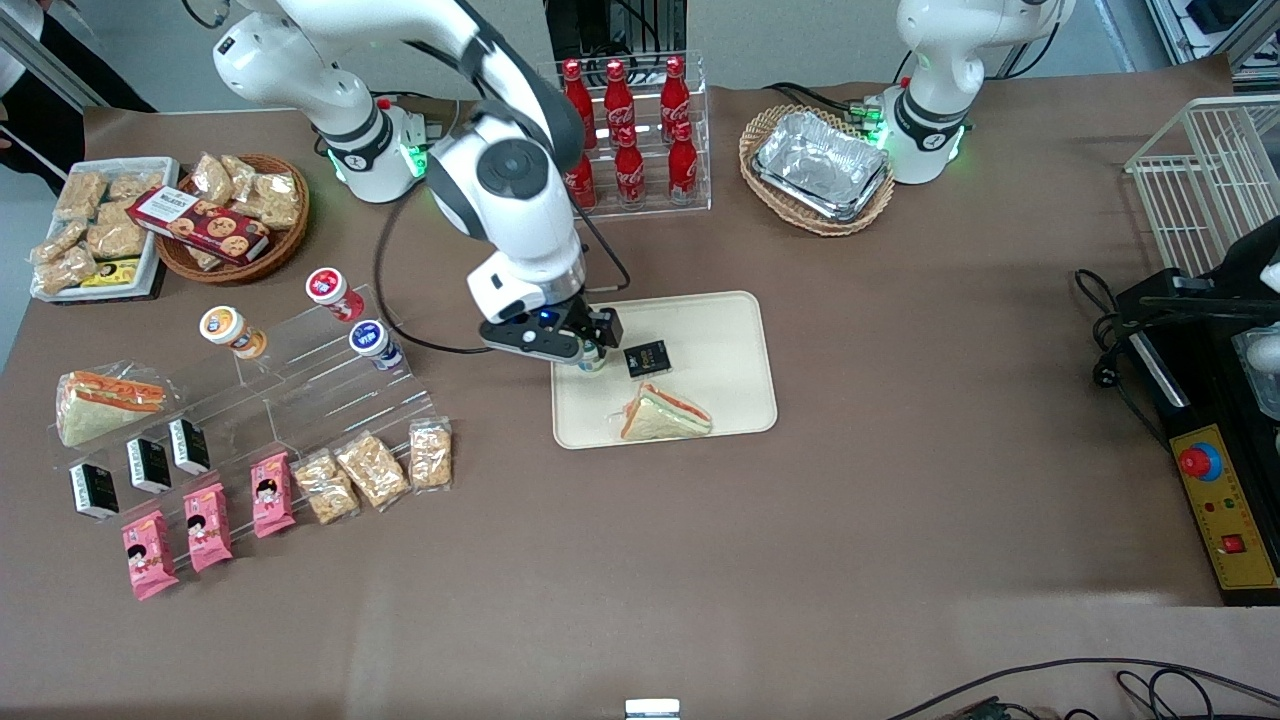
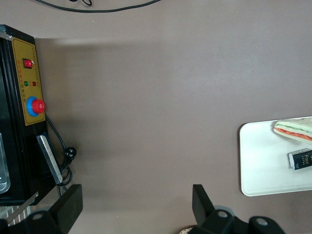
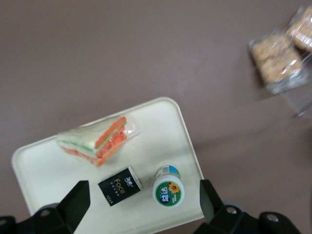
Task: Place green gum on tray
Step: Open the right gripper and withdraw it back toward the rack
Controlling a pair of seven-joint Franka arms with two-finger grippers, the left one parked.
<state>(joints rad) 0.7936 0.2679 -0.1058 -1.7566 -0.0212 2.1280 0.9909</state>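
Observation:
The green gum (image 3: 168, 190), a small white jar with a green lid, stands upright on the cream tray (image 3: 44, 175) close to the tray's rim. My right gripper (image 3: 141, 197) hovers above it, open; both fingers (image 3: 74, 201) stand well apart and neither touches the jar. In the front view the gripper (image 1: 590, 345) hangs over the tray (image 1: 720, 340) at its edge toward the working arm's end. Only a bit of the gum (image 1: 592, 360) peeks out beneath the gripper.
A wrapped sandwich (image 1: 665, 413) and a small black box (image 1: 647, 358) also lie on the tray. Toward the working arm's end stands a clear stepped shelf with orange (image 1: 228, 328), red (image 1: 330, 290) and blue (image 1: 373, 342) jars, plus snack packs. A cola rack (image 1: 630, 130) is farther back.

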